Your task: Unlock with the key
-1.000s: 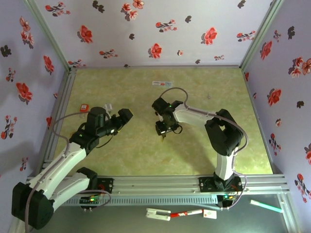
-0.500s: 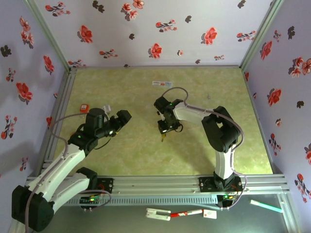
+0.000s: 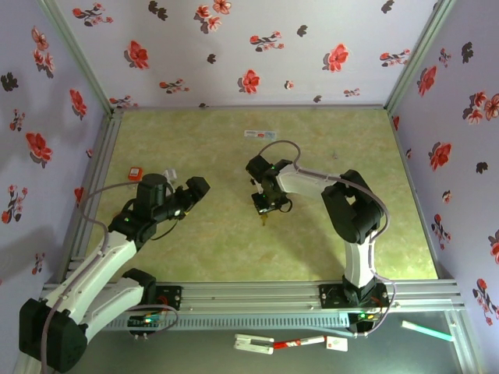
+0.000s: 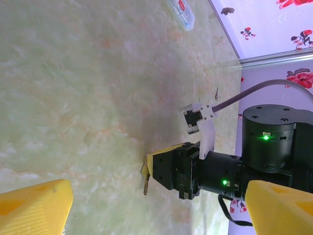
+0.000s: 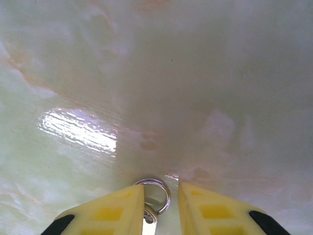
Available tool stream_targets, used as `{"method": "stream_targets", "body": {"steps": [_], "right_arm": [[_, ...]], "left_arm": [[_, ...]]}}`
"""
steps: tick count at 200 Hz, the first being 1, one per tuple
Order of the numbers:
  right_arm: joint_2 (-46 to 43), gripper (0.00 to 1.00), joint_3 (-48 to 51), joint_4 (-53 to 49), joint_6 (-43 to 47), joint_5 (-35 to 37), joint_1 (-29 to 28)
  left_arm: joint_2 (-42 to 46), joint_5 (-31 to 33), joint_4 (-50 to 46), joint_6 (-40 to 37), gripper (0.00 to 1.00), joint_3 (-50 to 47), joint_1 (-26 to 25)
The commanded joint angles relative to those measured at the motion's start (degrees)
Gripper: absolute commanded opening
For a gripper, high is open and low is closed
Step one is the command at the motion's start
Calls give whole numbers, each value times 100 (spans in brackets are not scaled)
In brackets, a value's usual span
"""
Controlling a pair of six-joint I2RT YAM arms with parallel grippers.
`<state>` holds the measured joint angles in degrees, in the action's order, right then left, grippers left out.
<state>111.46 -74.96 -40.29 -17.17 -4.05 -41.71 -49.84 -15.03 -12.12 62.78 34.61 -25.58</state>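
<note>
The right gripper [image 5: 160,192] is pointed down at the table [image 3: 195,249], its fingers [image 5: 107,211] set narrowly apart; whether anything is clamped cannot be told. The left gripper [image 3: 200,187], off to its left, is spread wide. Beyond the right gripper a packet [image 3: 260,134] is seen, its writing unreadable. The key [image 4: 145,178] lies at the right fingertips, with its ring [image 5: 152,181] between them.

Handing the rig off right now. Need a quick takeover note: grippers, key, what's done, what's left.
Left gripper: open, empty, hovering left of centre.
Right gripper: jaws either side of the key and its ring, low over the middle of the table; can't tell if clamped.
Done: key reached.
Left: confirm grip, lift, carry key to the lock, insert, turn.
</note>
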Motion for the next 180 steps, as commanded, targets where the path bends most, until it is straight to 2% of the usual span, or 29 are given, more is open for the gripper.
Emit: {"method": "stream_targets", "body": {"steps": [1, 33, 65, 107, 125, 149, 180], "right_arm": [[69, 19, 2, 26, -218, 113, 61], [-48, 8, 97, 131, -481, 167, 179], [-253, 7, 266, 321, -677, 28, 242], [-572, 15, 324, 323, -900, -8, 243], [-638, 26, 315, 303, -1035, -59, 239], [-603, 34, 275, 325, -1119, -137, 221], [-314, 38, 57, 157, -1089, -93, 150]], "left_arm": [[117, 7, -62, -135, 92, -58, 61], [141, 4, -62, -135, 92, -93, 76], [168, 9, -62, -144, 92, -112, 103], [186, 15, -93, -173, 92, -104, 122], [187, 17, -86, -169, 92, -112, 122], [199, 13, -79, -158, 92, -122, 127], [225, 11, -97, -161, 92, -129, 127]]}}
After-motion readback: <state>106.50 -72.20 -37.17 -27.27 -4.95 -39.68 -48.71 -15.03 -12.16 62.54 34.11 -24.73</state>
